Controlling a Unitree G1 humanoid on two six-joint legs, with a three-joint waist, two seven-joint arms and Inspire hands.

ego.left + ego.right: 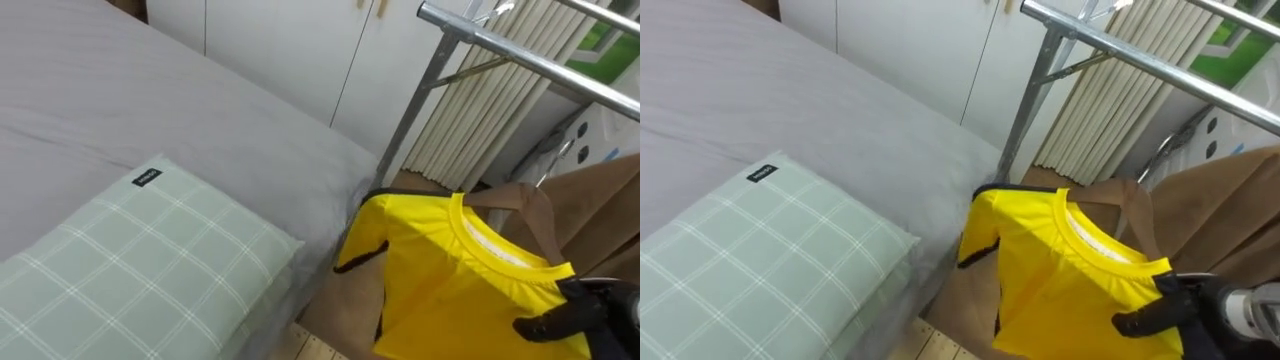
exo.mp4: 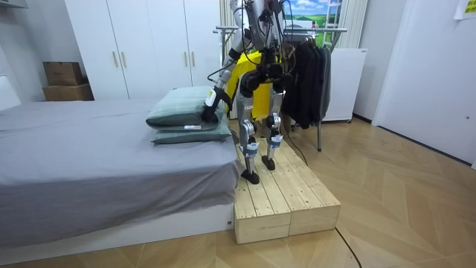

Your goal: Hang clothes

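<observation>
Yellow short-sleeved T-shirt with black trim [image 1: 450, 280]: in the left eye view it hangs in the air at the lower right, collar uppermost. It is off the bed and below the silver metal clothes rail [image 1: 540, 65], not touching it. The right robot hand [image 1: 580, 308] enters from the lower right with its dark fingers pinched on the T-shirt's shoulder edge. A brown garment [image 1: 600, 220] hangs just behind the T-shirt. The grey-covered bed [image 1: 150, 100] lies to the left and carries a pale green checked pillow [image 1: 140, 270]. A white wardrobe [image 1: 280, 40] stands behind the bed with its doors closed.

The right eye view shows the same arrangement.

In the room view the robot stands on a low wooden platform [image 2: 286, 197] between the bed and the rail. The left robot hand [image 2: 209, 113] is down at the pillow's edge; whether its fingers are spread or curled cannot be told. Dark garments [image 2: 309, 82] hang on the rail. Two brown cardboard boxes [image 2: 63, 80] sit stacked behind the bed; their contents are hidden.
</observation>
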